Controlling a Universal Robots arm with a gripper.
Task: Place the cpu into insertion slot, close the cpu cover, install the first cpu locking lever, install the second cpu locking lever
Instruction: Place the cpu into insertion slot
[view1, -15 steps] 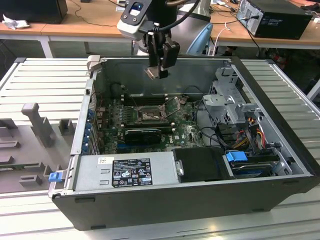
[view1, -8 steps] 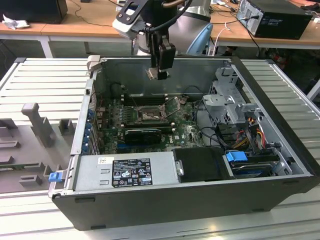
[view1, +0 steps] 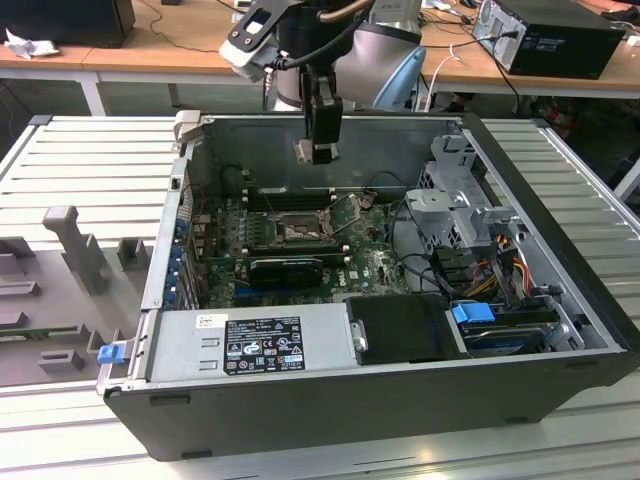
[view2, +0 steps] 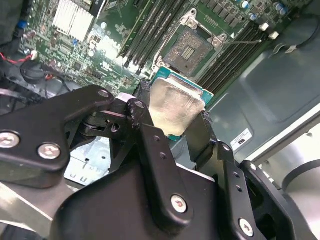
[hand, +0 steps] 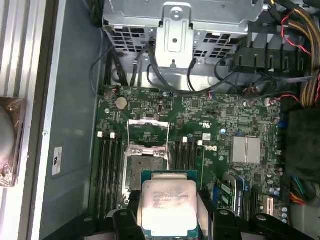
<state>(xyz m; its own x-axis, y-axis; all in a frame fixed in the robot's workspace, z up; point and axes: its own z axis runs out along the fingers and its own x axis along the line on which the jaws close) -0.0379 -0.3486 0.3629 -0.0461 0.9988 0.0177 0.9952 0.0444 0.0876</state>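
My claw (view1: 322, 152): clamped on the cpu (hand: 167, 205), edges only, high above the insertion slot (hand: 145, 167), well apart. The cpu cover (hand: 148, 131): swung open. Judgement: keep it level, corners squared, descend slowly, no force.

The cpu (hand: 167, 207) covers part of the insertion slot (hand: 142, 167) — its own side edges behind the jaws.

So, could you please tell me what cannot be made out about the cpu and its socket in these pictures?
- The cpu: its underside faces away in both wrist views, and the gripper, shut on it, covers two of its edges.
- The insertion slot: the cpu hides its near part in the first wrist view, and its contacts are too small to make out in the exterior view.
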